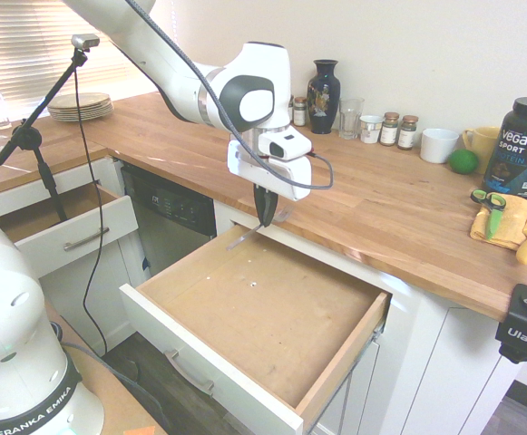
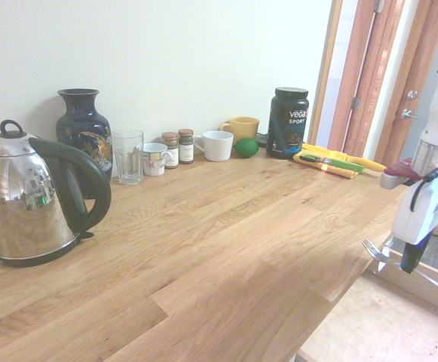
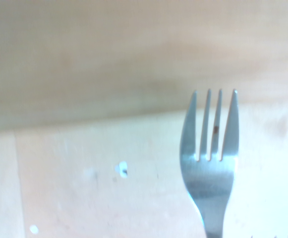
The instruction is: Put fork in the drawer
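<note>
Gripper (image 1: pixel 265 221) was closed on the fork (image 2: pixel 377 253), holding it over the back L part of the open lg drawer (image 1: pixel 263 313), pic L in 1st ext. view. Fork was slanted, tines out to one side, handle out past the fingers on the other; not touching the drawer bottom. Wrist view had the tines and neck sharp, w/ pale board and a few white specks blurred behind. Nearest in 1st ext. view: drawer's white front w/ metal bar handle (image 1: pixel 189 372), then bare brown bottom and lt wood sides. Smaller drawer (image 1: pixel 77 227), also open, stood to pic L, w/ dark-panelled appliance (image 1: pixel 168 204) btwn the two. Beyond them, wood countertop (image 1: pixel 372 204). On it, pic R: green-handled scissors (image 1: pixel 492 207) on yellow cloth (image 1: pixel 508 220), black tub (image 1: pixel 522 149) just behind. Farther back, R to L along wall: yellow mug (image 1: pixel 483 140), green round item (image 1: pixel 463 162), white mug (image 1: pixel 439 145), 2 lidded jars (image 1: pixel 399 131), sm. white cup (image 1: pixel 370 129), clear glass (image 1: pixel 350 118), dk blue vase (image 1: pixel 323 98). Plate stack (image 1: pixel 80 108) at far L. 2nd ext. view also had a metal kettle (image 2: pixel 30 200) near the vase.
</note>
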Controlling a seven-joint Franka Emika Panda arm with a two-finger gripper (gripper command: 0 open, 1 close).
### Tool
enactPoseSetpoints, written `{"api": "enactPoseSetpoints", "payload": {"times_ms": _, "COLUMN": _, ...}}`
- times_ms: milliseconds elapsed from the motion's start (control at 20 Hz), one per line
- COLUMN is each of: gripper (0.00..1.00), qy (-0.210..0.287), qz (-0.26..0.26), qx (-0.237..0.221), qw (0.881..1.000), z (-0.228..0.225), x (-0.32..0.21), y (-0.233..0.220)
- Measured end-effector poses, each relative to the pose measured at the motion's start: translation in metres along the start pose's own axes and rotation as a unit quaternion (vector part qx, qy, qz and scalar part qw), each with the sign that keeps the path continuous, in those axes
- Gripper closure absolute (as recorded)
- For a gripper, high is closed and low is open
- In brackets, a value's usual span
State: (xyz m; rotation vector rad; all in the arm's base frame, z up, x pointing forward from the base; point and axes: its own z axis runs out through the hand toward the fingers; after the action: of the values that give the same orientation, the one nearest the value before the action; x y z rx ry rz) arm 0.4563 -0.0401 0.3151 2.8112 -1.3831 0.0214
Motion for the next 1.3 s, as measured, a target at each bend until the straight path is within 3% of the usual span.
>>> {"api": "enactPoseSetpoints", "payload": {"times_ms": 400, "gripper": 1.00, "qy": 0.000, "qz": 0.003, "qx": -0.006, "qw": 1.000, "z": 0.078, "x": -0.006, "y": 0.019}}
{"api": "enactPoseSetpoints", "payload": {"times_ms": 800, "gripper": 1.00, "qy": -0.010, "qz": 0.007, "qx": -0.037, "qw": 0.999, "z": 0.161, "x": 0.023, "y": 0.009}}
{"api": "enactPoseSetpoints", "payload": {"times_ms": 850, "gripper": 0.00, "qy": -0.011, "qz": 0.005, "qx": -0.040, "qw": 0.999, "z": 0.164, "x": 0.025, "y": 0.006}}
{"api": "enactPoseSetpoints", "payload": {"times_ms": 1300, "gripper": 0.00, "qy": -0.014, "qz": 0.003, "qx": -0.045, "qw": 0.999, "z": 0.166, "x": 0.026, "y": 0.006}}
